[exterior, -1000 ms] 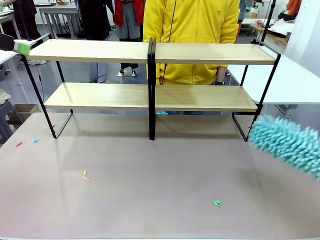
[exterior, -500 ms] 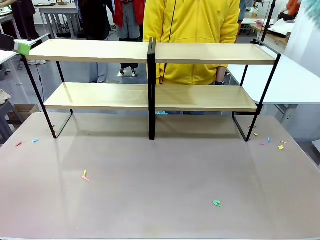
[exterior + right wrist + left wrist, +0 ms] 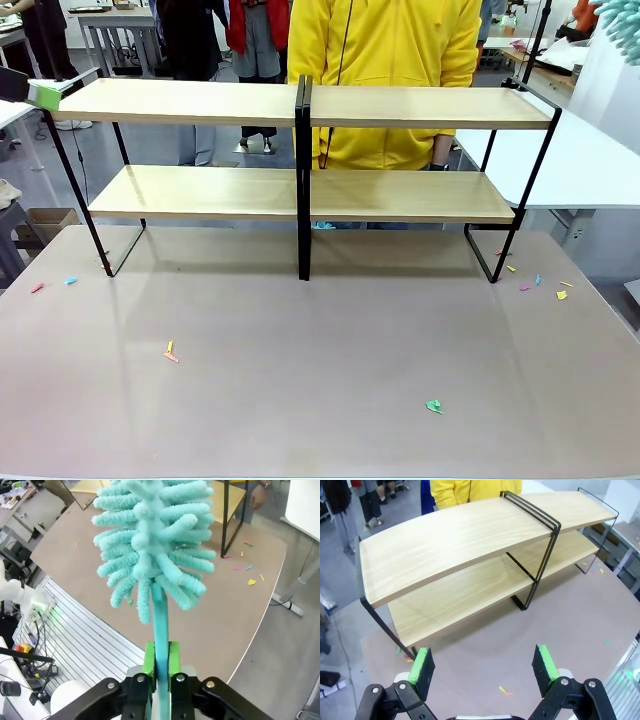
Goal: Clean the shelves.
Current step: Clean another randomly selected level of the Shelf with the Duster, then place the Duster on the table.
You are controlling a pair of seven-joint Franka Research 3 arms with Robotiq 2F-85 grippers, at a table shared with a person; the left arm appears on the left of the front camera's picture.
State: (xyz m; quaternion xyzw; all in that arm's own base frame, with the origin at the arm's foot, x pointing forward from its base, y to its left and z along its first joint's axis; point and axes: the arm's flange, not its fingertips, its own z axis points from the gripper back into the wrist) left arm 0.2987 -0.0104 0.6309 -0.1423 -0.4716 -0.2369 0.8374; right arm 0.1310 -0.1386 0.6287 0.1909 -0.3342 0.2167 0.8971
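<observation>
1. Since a second ago, the teal duster (image 3: pixel 622 17) has swung from low right to the top-right corner.
2. Left gripper (image 3: pixel 485 666) hangs released, clear of the work.
3. The shelves (image 3: pixel 300 105) stand at the table's back edge, boards bare.
4. Right gripper (image 3: pixel 161 666) clenches the duster's handle, lifted clear of the shelves.

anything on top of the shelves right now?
Both boards of the shelves look bare in the front and left wrist views. A scrap of teal shows behind the lower board; its far edge is hidden from the front.
</observation>
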